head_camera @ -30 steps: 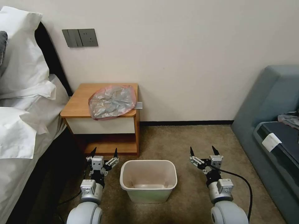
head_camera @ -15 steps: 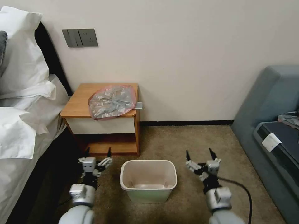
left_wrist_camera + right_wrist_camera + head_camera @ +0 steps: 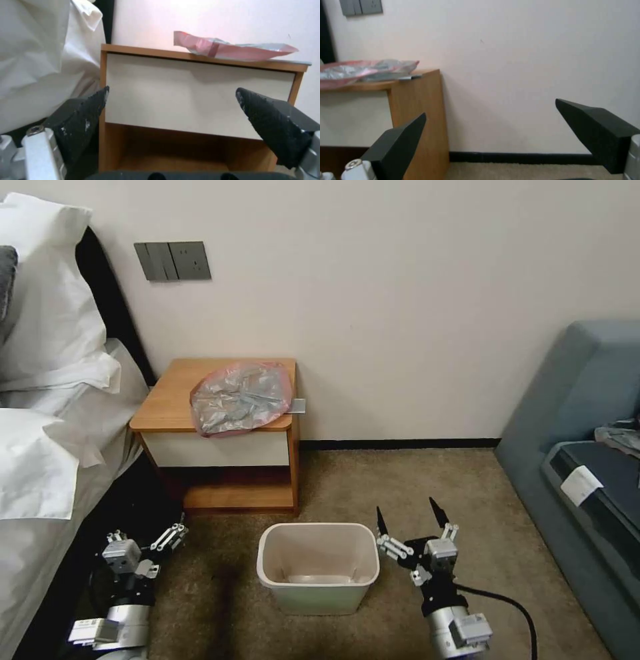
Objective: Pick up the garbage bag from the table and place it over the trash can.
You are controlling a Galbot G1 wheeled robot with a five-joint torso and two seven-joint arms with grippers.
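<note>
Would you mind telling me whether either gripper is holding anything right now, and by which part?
Nothing is held. The left gripper and right gripper are both open and empty; the garbage bag lies on the table.

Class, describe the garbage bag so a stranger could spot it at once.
Beside the bed stands a small wooden table. On its top, over the right half and past the front edge, lies the garbage bag: flat, crinkly grey plastic with a pinkish-red rim, unlike the rigid cream trash can on the carpet.

Crumpled grey garbage bag (image 3: pixel 241 398) (pink rim) flat on table (image 3: pixel 170 400), overhanging front edge; cream trash can (image 3: pixel 318 565) upright on carpet.
</note>
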